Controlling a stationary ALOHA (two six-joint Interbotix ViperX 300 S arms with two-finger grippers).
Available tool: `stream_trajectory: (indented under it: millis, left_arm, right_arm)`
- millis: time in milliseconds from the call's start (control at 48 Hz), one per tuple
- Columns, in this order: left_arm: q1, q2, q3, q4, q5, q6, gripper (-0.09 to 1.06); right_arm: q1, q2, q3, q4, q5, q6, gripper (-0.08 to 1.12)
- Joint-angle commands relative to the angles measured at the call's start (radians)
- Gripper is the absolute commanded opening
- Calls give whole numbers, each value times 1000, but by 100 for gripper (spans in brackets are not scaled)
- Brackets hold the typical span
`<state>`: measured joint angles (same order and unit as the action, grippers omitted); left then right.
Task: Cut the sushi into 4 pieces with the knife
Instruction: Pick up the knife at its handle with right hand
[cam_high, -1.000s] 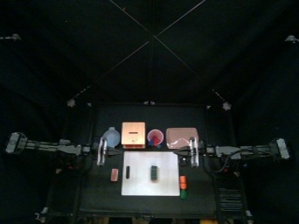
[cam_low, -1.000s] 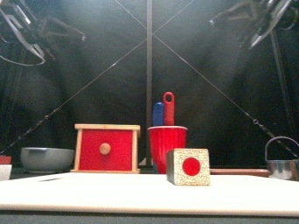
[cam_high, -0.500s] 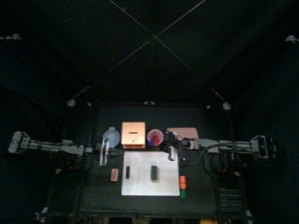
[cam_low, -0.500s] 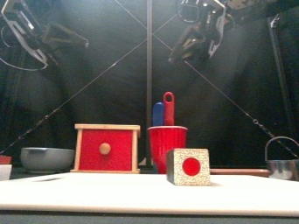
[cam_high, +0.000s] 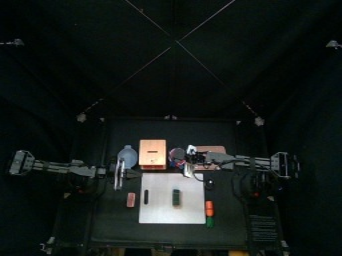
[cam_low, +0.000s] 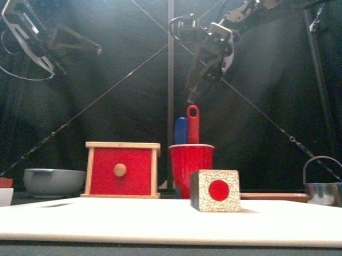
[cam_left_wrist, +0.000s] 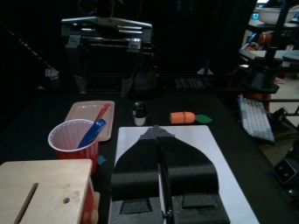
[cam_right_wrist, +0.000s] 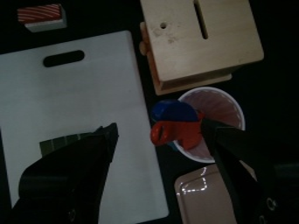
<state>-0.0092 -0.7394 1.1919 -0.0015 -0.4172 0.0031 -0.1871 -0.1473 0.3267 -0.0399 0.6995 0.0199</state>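
Sushi roll (cam_high: 177, 197) on the cutting board (cam_high: 158, 190) at tabletop (cam_high: 114, 225) front, behind it bowl (cam_high: 127, 157), wooden box (cam_high: 152, 155), cup (cam_high: 178, 156) left to right

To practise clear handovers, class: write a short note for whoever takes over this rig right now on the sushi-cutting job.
Left pincer: shut, empty, idle left of the board.
Right pincer: open, empty, above the cup, jaws either side of the knives' handles.
Things: both knives stand in the cup, behind the board. The sushi lies on the board, one roll as far as shows.
Done: nothing cut, no knife gripped yet.
Left: grip a knife, lift it out, cut the sushi into four.
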Motion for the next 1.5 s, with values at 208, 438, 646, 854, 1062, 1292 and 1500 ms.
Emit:
stream_trajectory:
  millis: [208, 438, 646, 854, 1062, 1292, 1500]
  left_arm:
    - [5, 5, -8, 0, -9, 0, -2]
    - [5, 5, 0, 0, -9, 0, -2]
    - [5, 5, 3, 0, -9, 2, -2]
    - [5, 5, 8, 0, -9, 2, -2]
    - [5, 3, 11, 0, -9, 2, -2]
    - [5, 5, 12, 0, -9, 2, -2]
    - [5, 5, 12, 2, -9, 2, -2]
  right_arm:
    - [-5, 140, -215, -60, 279, -5, 103]
    - [2, 249, -336, -124, 457, -14, 103]
    - [-2, 305, -403, -156, 528, -20, 103]
    - [-5, 337, -442, -160, 572, -32, 103]
    - [-6, 370, -457, -161, 612, -51, 103]
    - [-17, 387, -462, -161, 627, -67, 102]
    - [-29, 408, -488, -161, 634, -74, 99]
